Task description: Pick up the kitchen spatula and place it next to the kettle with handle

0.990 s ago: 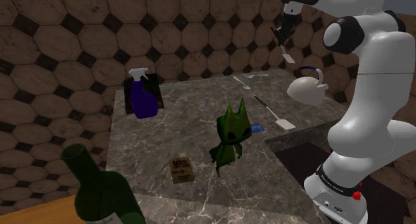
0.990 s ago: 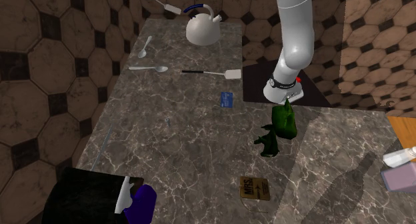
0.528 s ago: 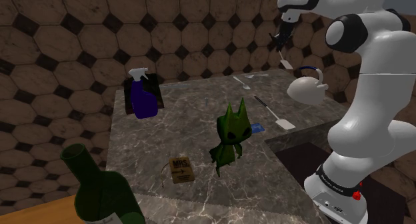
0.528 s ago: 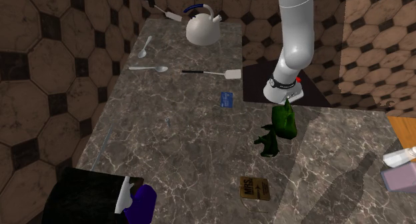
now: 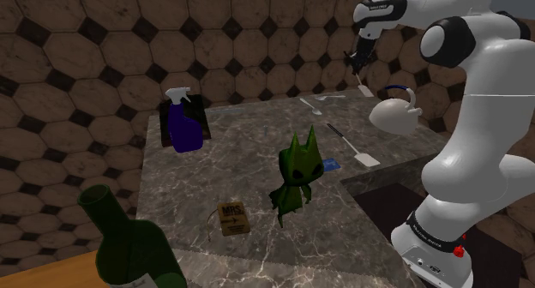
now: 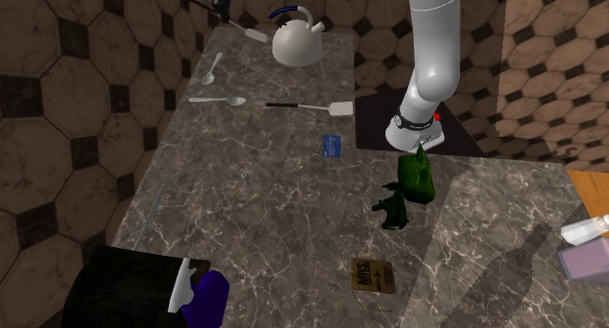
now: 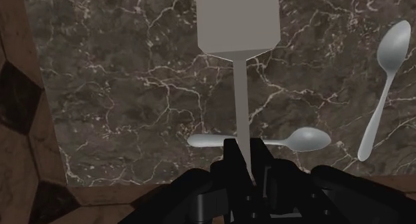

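Wrist view gives you the spatula: its thin handle is pinched between the end effector's black fingers, with the pale blade hanging out ahead of them, off the desk. Carried blade-forward like that, you can watch where it will land. The nearer spoon lies right under the handle, and the outer spoon lies off to one side. From the shoulder, the white kettle sits below the end effector, a little toward the arm's base. I'd judge you're mid-carry: lower onto bare desk beside the kettle, clear of the second spatula lying closer to the stand.
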